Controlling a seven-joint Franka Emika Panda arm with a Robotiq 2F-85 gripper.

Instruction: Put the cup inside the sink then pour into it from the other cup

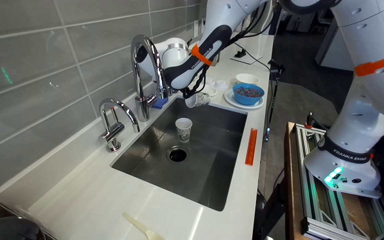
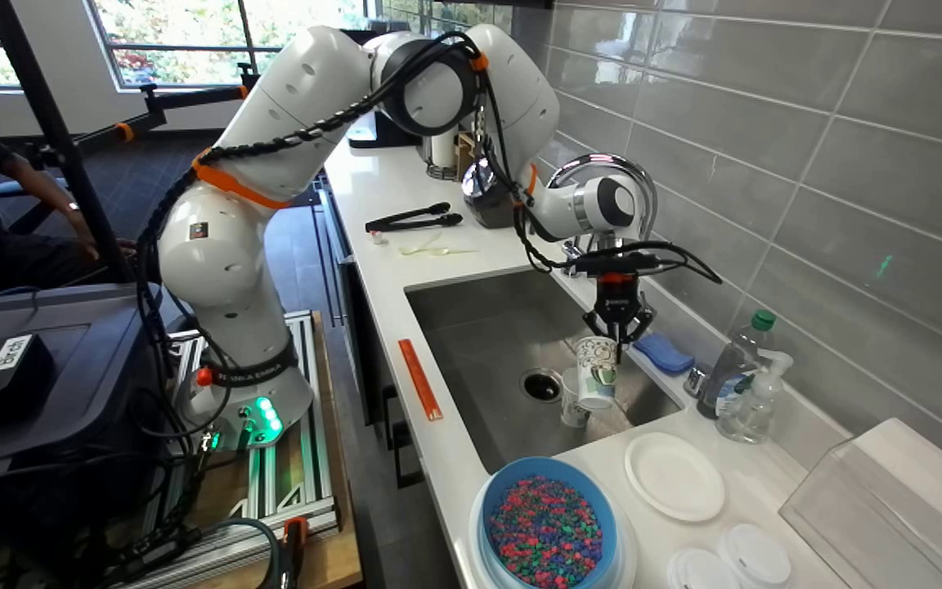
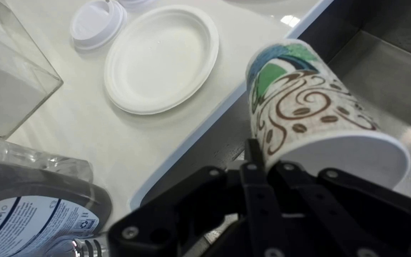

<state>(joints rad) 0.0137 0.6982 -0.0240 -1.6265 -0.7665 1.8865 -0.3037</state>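
First, note flat orange strip (image 2: 419, 379) on white countertop (image 2: 381, 188); next, rectangular stainless-steel sink (image 2: 479, 352) with round dark drain (image 2: 540, 384); inside sink, near drain, small white patterned paper cup (image 2: 571, 409), upright; above sink, second white paper cup with brown swirl print (image 2: 596, 372), tipped nearly onto its side, pinched at rim in black two-finger gripper (image 2: 619, 342); farther right, flat blue sponge (image 2: 664, 353)

Bright windows (image 2: 177, 24) wash out in an exterior view; glare streaks the white countertop (image 1: 95, 190) and glints on grey tiles (image 1: 108, 38), while the sink (image 1: 205, 170) lies partly in dimmer shade
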